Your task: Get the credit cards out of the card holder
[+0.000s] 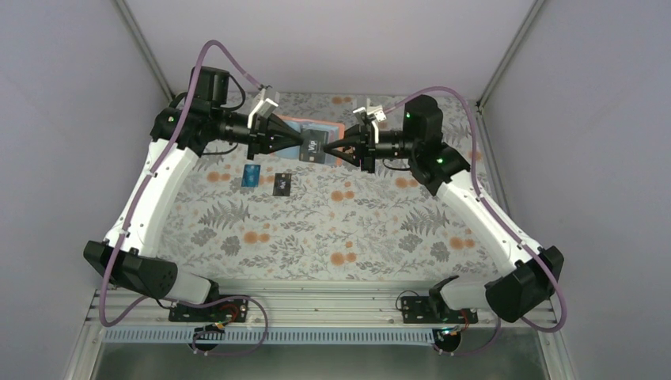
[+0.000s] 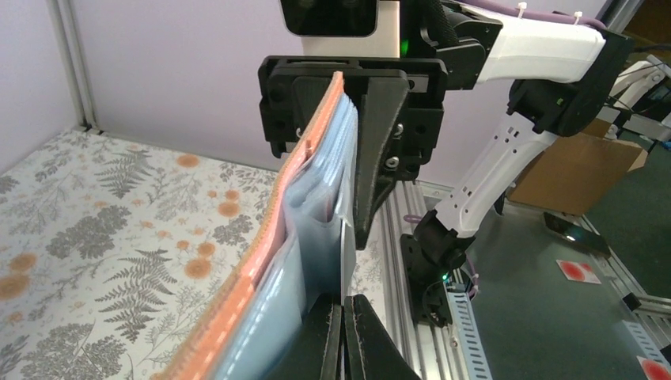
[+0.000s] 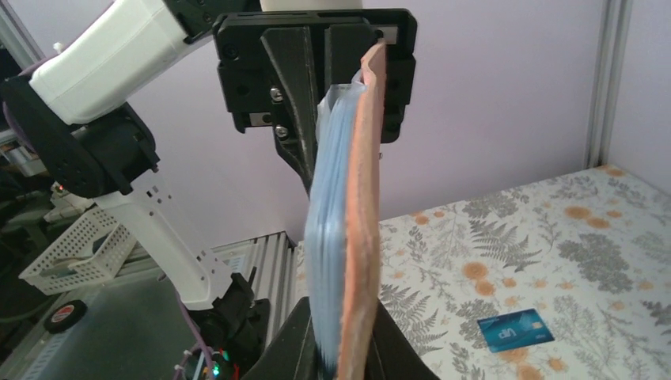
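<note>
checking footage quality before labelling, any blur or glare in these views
Top external: even soft light, no glare, the blue card on the table small but crisp. Left wrist: the card holder is so near the lens its lower edge blurs. Right wrist: same softness low on the holder, background sharp.

1. The top camera sat high up over the near edge of the table [image 1: 316,229]. It looked down on all of it from far off.
2. The left wrist camera sat very close to the card holder [image 2: 316,237]. It looked along it, across at the right gripper [image 2: 348,198].
3. The right wrist camera looked back the other way, just as close, at the left gripper [image 3: 340,158].
4. All three views shared the card holder. The top and right wrist views both showed the blue card [image 3: 514,331].
</note>
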